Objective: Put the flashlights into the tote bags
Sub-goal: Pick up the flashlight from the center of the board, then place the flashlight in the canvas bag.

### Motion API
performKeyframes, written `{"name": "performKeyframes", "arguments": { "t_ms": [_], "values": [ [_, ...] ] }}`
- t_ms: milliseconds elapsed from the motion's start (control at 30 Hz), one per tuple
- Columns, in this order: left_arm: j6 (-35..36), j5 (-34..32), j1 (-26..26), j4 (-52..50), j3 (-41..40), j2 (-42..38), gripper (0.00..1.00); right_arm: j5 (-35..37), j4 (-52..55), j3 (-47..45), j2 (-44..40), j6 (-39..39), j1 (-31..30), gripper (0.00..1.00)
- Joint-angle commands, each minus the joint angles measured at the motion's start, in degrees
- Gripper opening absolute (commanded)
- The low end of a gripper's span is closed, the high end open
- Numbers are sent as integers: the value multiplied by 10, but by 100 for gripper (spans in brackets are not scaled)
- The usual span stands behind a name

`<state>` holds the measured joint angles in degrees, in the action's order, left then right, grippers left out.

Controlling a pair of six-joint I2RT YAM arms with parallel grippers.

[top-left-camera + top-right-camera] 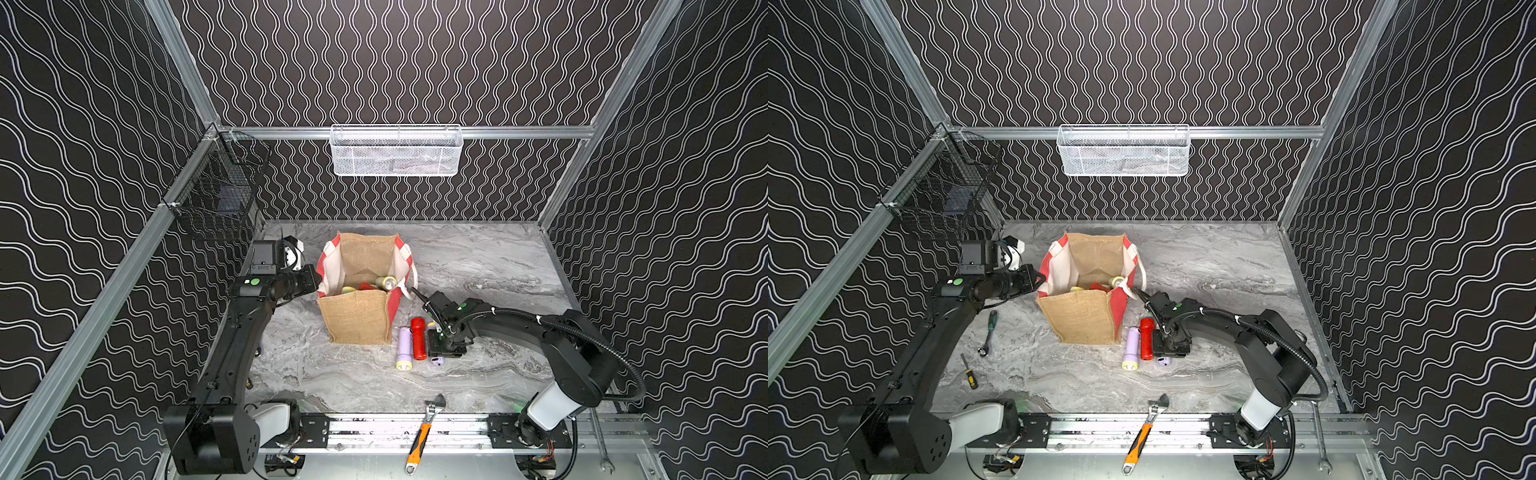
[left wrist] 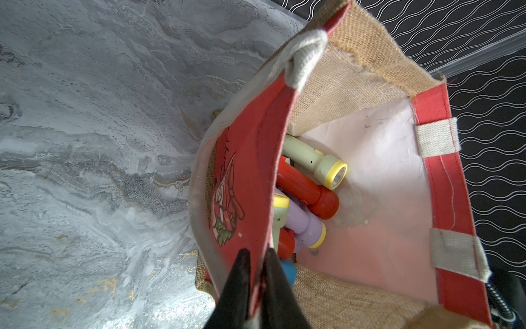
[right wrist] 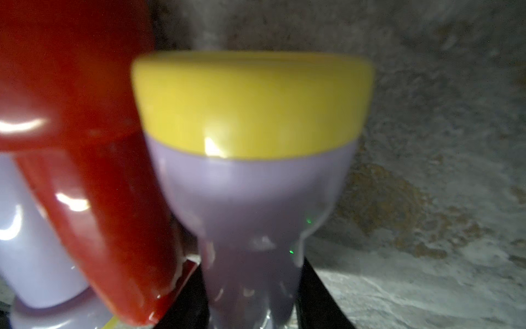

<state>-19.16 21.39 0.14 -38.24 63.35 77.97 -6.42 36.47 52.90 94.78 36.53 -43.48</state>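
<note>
The tote bag stands open on the marble table. My left gripper is shut on the tote bag's red side wall at the rim. Inside lie several flashlights, among them a pale green one, a red one and a lilac one. To the right of the bag, my right gripper is closing on a lilac flashlight lying on the table. Beside it lie a red flashlight and another lilac flashlight.
An orange-handled wrench lies on the front rail. A green-handled spanner and a small screwdriver lie left of the bag. A white mesh basket hangs on the back wall, a black wire basket on the left.
</note>
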Motion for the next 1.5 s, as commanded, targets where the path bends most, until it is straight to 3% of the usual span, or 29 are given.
{"name": "performKeyframes", "arguments": {
  "t_ms": [0,333,733,1100,1467],
  "values": [
    [13,-9,0,4,-3,2,15,-16,-5,-9,10,-3,-1,43],
    [14,-3,0,7,-2,-8,15,27,29,4,-41,-2,0,37],
    [18,3,0,7,6,-1,15,77,51,111,-116,-61,51,35],
    [12,5,1,9,9,1,15,58,28,182,-178,-97,101,35],
    [2,19,0,2,31,13,15,-43,-42,294,-126,-143,102,36]
  ]
}}
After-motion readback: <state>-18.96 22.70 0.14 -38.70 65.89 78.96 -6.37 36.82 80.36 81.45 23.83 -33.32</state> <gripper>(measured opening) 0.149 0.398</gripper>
